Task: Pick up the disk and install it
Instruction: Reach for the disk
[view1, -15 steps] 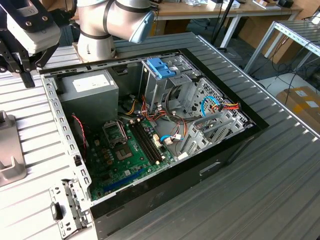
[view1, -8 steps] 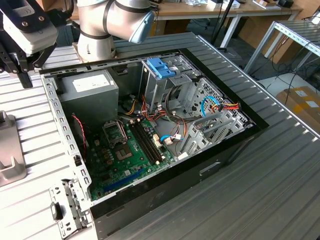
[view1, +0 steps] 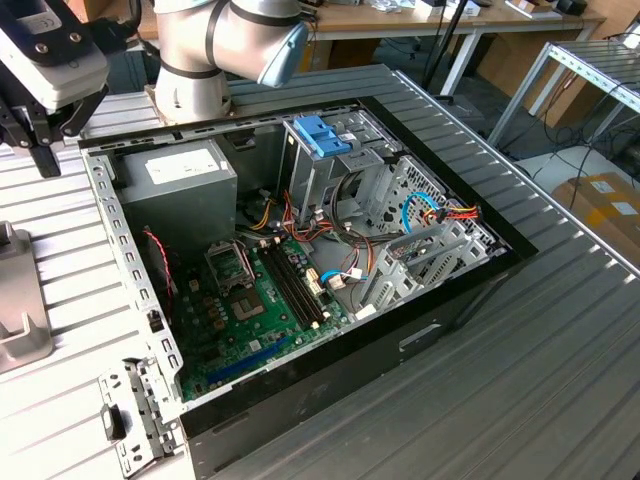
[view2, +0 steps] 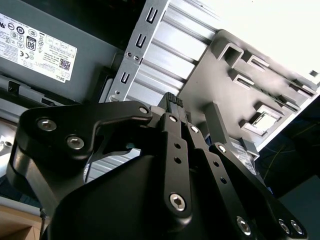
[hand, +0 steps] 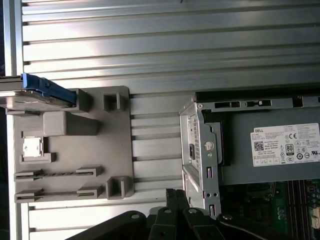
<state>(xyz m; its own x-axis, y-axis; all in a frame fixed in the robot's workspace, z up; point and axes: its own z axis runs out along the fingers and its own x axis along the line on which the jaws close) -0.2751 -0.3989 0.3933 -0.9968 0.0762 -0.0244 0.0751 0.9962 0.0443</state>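
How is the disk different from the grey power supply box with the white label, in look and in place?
The disk is a thin slab with a bright blue rail; the power supply box is bulky and carries a white label, no blue. The disk sits outside the computer case, at the grey holder plate on the table; the power supply box is mounted inside the case. Both are grey metal.

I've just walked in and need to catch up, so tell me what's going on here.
A robot arm is working beside an open computer case. Its hand hangs shut and empty over the table, between the case and a grey holder. The disk lies at one end of that holder, not yet picked up, so nothing is installed so far.
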